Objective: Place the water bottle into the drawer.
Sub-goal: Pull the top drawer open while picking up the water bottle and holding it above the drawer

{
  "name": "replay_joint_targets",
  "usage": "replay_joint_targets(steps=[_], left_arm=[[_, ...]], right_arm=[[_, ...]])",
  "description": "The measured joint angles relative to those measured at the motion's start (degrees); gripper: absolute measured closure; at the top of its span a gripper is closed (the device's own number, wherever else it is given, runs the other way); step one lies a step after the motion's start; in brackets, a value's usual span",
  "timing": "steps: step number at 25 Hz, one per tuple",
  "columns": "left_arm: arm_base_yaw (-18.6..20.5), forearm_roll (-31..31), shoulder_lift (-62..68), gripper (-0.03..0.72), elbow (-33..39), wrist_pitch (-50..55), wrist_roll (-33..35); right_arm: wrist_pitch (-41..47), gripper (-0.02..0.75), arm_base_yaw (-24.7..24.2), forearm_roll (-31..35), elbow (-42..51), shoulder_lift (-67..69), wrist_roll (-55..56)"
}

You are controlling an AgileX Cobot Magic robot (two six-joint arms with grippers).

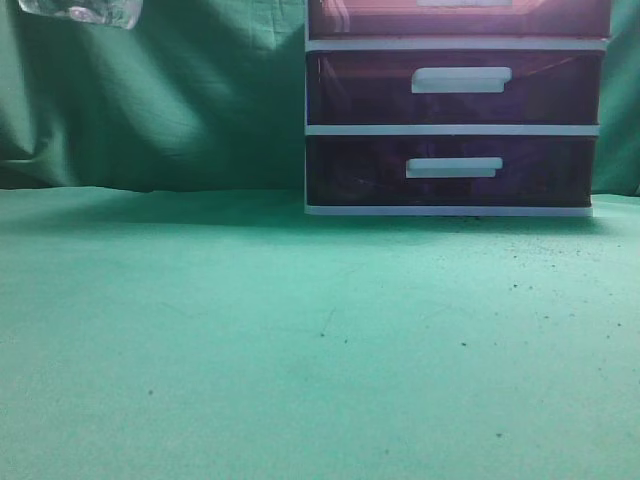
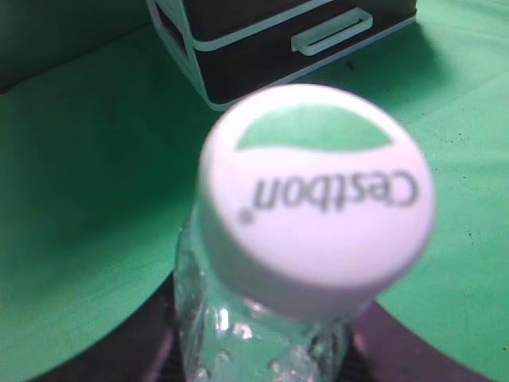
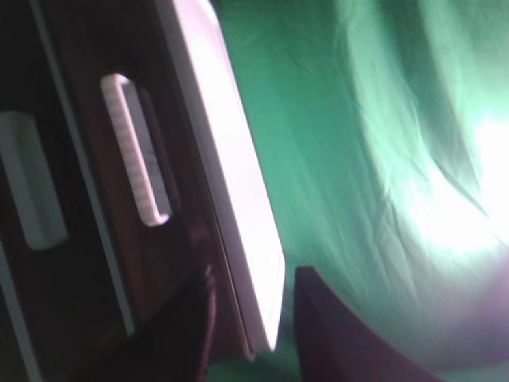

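Left gripper, fingers out of frame, apparently clamped on water bottle, cap up, held high over desk's left side. Drawer off to right, shut. Right gripper open, nearer, held short of cabinet.

1. Drawer unit stands on the desk at far right, against the backdrop.
2. The drawer sits uppermost in the unit, above the middle drawer; the lowest drawer lies beneath.
3. Water bottle hangs at far upper left, well apart from the unit, clear of the desk.
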Motion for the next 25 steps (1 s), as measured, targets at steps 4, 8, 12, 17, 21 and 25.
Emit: replay_joint_targets(steps=[4,8,12,17,21,25], left_arm=[[0.00,-0.09,0.00,0.431,0.00,0.00,0.00],[0.00,-0.09,0.48,0.431,0.00,0.00,0.00],[0.00,-0.33,1.54,0.431,0.00,0.00,0.00],[0.00,-0.44,2.65,0.431,0.00,0.00,0.00],[0.00,-0.44,2.87,0.431,0.00,0.00,0.00],[0.00,0.00,2.87,0.431,0.00,0.10,0.00]], right_arm=[[-0.23,0.461,3.99,-0.40,-7.47,10.71,-5.28],[-0.50,0.435,5.37,-0.77,-13.71,19.72,-7.65],[0.30,0.435,5.37,-0.77,-19.02,26.23,-8.46],[0.28,0.435,5.37,-1.03,-23.90,32.30,-12.05],[0.31,0.435,5.37,-1.24,-27.37,36.42,-13.93],[0.31,0.435,5.16,-1.35,-30.35,38.64,-14.26]])
